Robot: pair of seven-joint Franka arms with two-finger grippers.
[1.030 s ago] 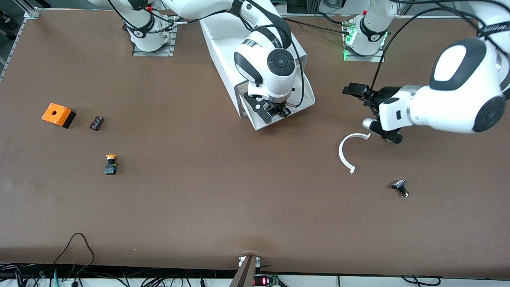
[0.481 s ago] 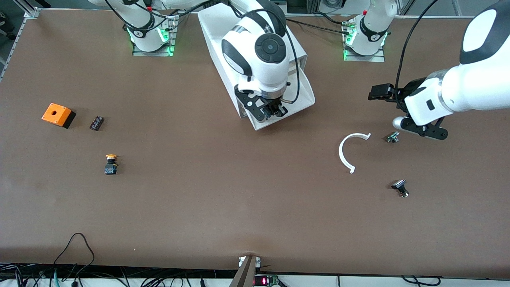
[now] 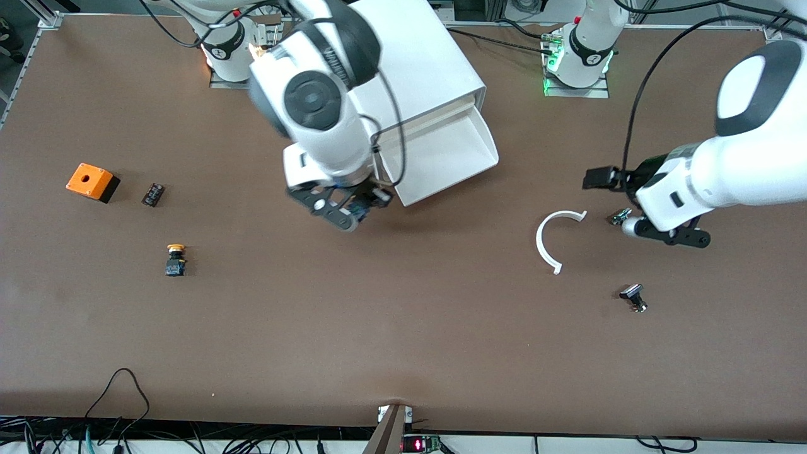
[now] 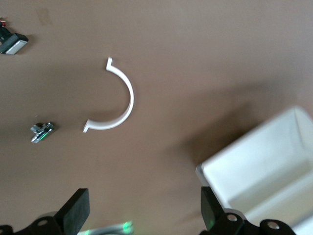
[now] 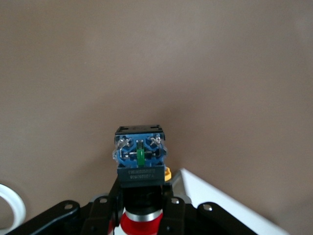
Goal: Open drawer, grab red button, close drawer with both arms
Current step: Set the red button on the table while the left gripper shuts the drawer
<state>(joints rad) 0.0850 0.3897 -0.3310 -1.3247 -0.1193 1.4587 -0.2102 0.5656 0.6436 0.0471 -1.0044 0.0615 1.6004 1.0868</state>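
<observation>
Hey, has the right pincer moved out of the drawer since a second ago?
Yes. The right pincer, shut on the button, has left the open drawer and now hangs over bare table beside its front corner, toward the right arm's end.

**A:** Where is the drawer [image 3: 441,151]?

**B:** At twelve o'clock on the worktop [image 3: 403,328]. It is pulled out of the white cabinet [image 3: 410,57].

**A:** And the right gripper [image 3: 356,205]?

**B:** It hangs over the worktop at eight o'clock from the drawer's front. Its jaws are clamped on the button [image 3: 360,207], and the blue-black body and red cap show.

**A:** The left gripper [image 3: 665,234]?

**B:** At three o'clock, over the worktop beside a small metal part [image 3: 621,217] and a white curved strip [image 3: 545,243]. A black-capped part [image 3: 632,296] lies at four o'clock.

**A:** And at nine o'clock?

**B:** An orange box [image 3: 88,180] with a small black part [image 3: 152,193] beside it. A yellow-capped button [image 3: 176,260] is at five o'clock from the box.
</observation>
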